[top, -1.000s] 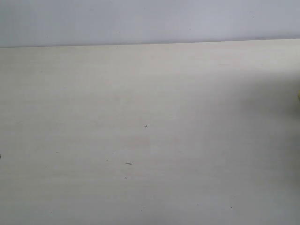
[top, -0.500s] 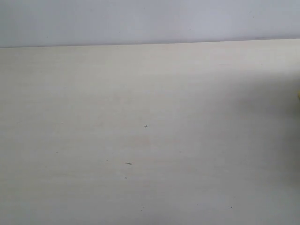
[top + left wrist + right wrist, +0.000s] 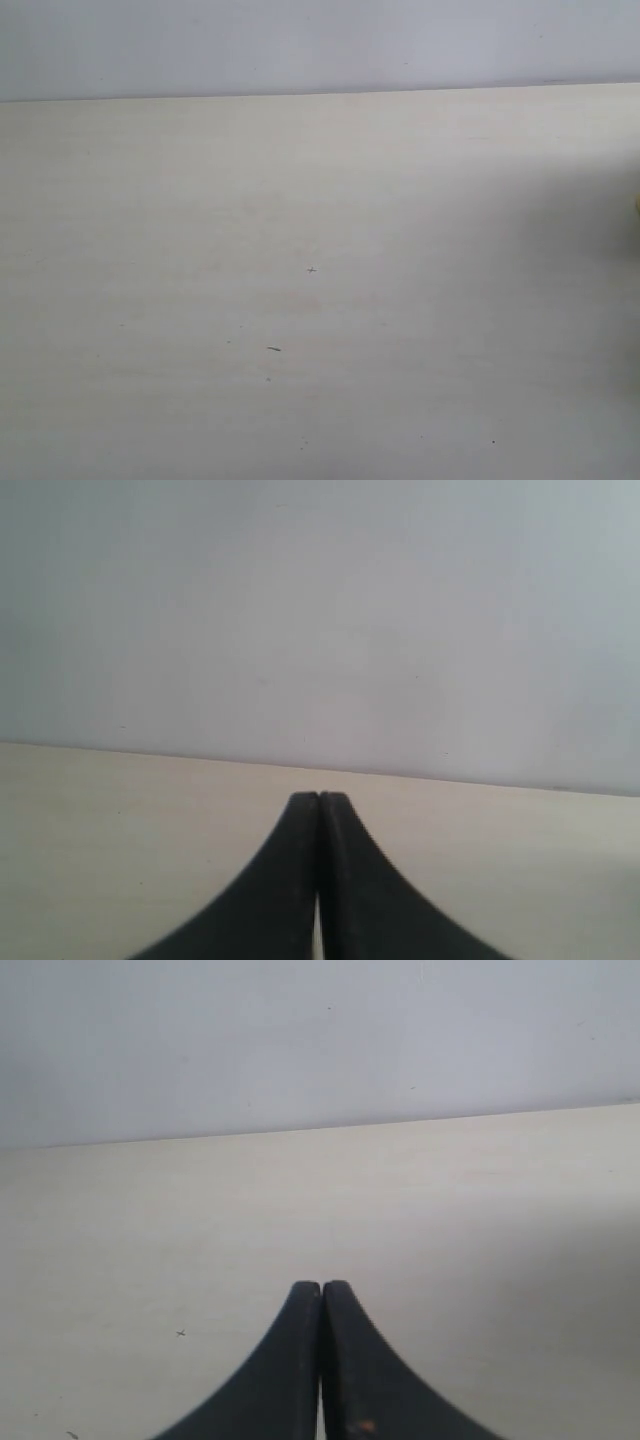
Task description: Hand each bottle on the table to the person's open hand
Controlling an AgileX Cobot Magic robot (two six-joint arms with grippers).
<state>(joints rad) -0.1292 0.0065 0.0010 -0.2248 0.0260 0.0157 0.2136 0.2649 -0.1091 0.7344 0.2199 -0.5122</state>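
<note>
The pale beige table (image 3: 330, 180) fills the exterior view, and no bottle stands on the part I can see. At that view's right edge there is a thin yellowish sliver (image 3: 637, 205); I cannot tell what it is. The person's hand is out of view. My left gripper (image 3: 319, 796) is shut, its black fingers pressed together with nothing between them, well above the table (image 3: 100, 820). My right gripper (image 3: 321, 1285) is likewise shut and holds nothing above the table (image 3: 470, 1220). Neither gripper appears in the exterior view.
A plain pale grey wall (image 3: 320, 45) rises behind the table's far edge. A few small dark marks (image 3: 274, 348) dot the tabletop. A soft shadow lies over the right side of the table (image 3: 590, 240).
A small dark spot at the exterior view's left edge one second ago is gone. My left gripper has moved sideways and turned; nothing else has moved.
</note>
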